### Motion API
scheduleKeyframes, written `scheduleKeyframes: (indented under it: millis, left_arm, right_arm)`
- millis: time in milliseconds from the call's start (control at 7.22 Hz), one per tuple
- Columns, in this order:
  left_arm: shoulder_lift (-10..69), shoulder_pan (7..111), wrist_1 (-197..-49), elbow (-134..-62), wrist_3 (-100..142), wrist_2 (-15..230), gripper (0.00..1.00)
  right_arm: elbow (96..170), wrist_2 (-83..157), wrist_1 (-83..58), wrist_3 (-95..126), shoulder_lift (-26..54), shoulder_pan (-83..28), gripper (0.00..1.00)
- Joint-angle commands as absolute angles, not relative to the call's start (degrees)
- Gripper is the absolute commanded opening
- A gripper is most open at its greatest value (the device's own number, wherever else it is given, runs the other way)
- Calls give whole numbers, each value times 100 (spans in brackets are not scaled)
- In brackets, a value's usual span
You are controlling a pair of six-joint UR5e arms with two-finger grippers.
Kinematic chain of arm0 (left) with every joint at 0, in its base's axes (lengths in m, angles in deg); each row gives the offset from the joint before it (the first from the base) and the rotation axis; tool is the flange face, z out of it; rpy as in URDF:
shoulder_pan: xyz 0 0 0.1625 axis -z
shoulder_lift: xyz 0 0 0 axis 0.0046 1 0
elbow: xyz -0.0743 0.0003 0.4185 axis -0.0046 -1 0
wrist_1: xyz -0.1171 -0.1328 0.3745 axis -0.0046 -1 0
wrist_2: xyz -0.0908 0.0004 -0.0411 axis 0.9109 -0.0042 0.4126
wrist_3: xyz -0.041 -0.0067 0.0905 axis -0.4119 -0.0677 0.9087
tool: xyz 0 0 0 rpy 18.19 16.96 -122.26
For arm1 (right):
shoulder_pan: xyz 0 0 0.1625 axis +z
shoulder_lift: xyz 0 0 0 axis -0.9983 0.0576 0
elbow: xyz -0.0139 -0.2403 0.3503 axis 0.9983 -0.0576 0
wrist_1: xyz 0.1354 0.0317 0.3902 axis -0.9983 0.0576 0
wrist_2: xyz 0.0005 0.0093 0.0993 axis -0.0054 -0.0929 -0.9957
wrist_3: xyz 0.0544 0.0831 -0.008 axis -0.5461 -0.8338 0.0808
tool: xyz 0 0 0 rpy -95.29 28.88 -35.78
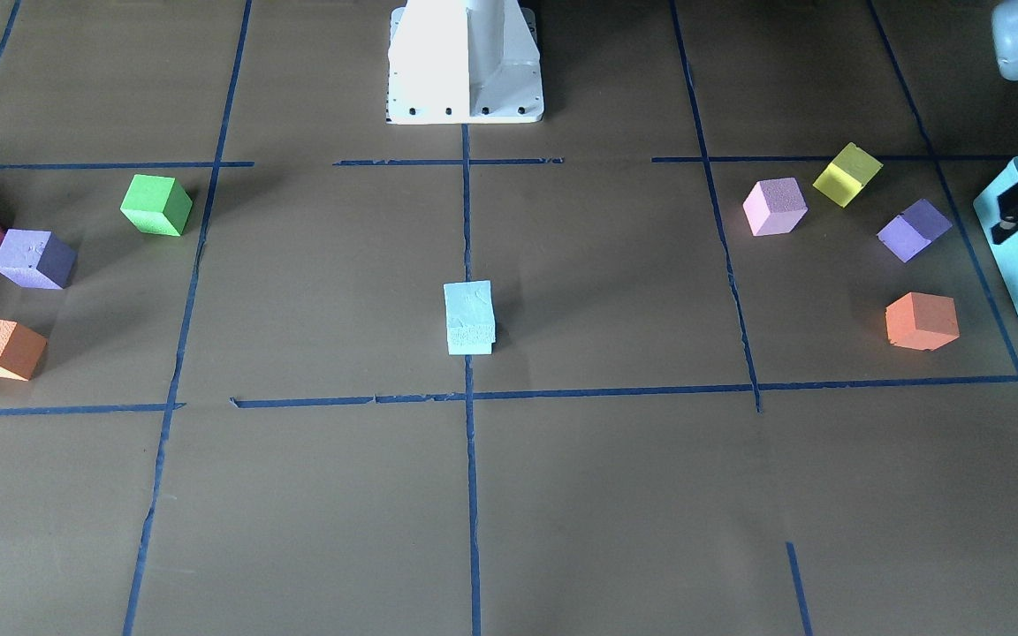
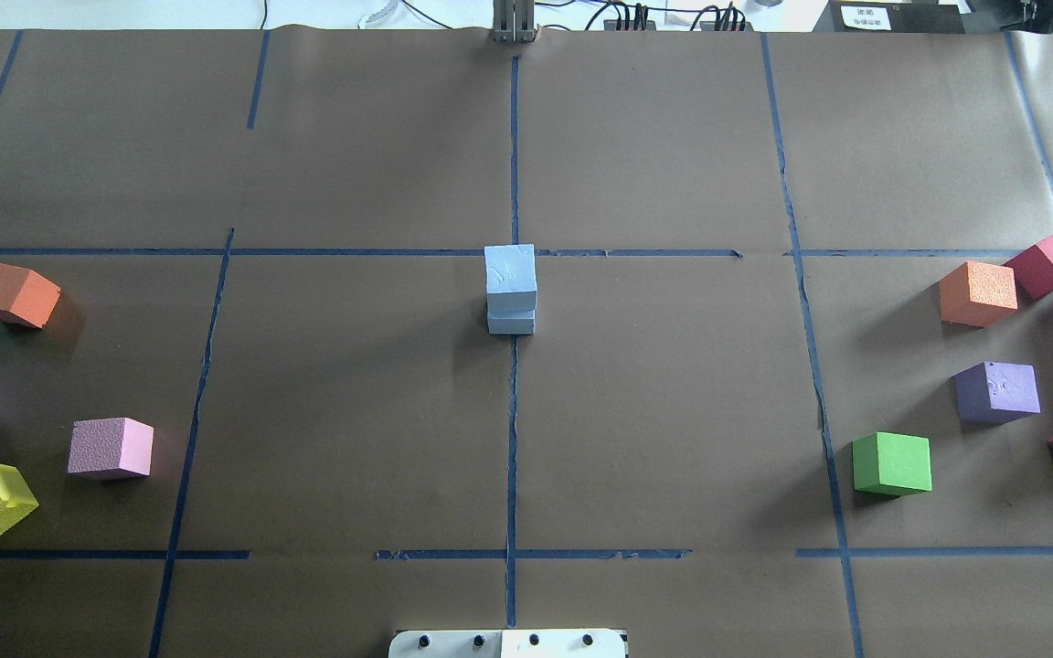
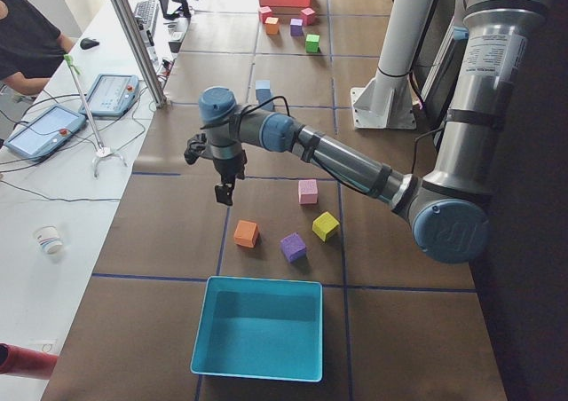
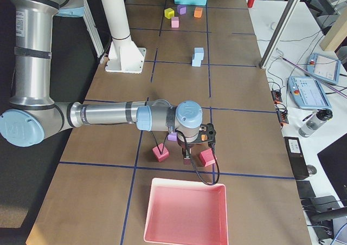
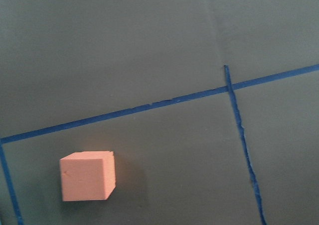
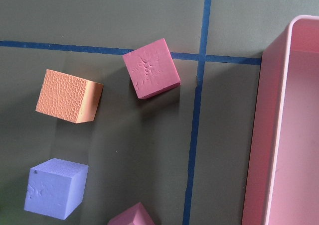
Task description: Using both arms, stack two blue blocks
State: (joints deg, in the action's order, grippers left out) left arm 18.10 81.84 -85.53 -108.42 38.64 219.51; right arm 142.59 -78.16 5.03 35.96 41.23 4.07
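Blue blocks already one atop the other at mid-counter, on the centre tape line, edges roughly in line. Judged done but for staying clear. Rise high before any swing, pass wide of the stack, and avoid brushing the loose cubes beneath each wrist. No re-grip called for, given the risk of toppling light foam with any nudge.

From the left end, near to far:
- Closest, the teal bin.
- Next, the left hand, hanging above the counter just past the orange cube. Open.
- Well beyond it, the stack, touched by neither hand.
- Farthest, the right hand, high above the magenta cubes beside the pink tray. Likewise open, and well apart from the stack.
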Motion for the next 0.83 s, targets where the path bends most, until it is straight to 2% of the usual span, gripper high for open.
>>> scheduleKeyframes:
  millis: [0,139,693]
  left_arm:
    - [1536,8814,-8906,-10013,4851,22057,100]
    - [1230,8903,-9152,-9994,4808,22057,100]
    - [868,8930,-9338,-9897,4526,22057,100]
  right_arm:
    - [14257,-7815,501,3595,4100,445,100]
    - [14257,-7815,509,3595,4091,445,100]
    - [14240,-7824,509,3595,4091,445,100]
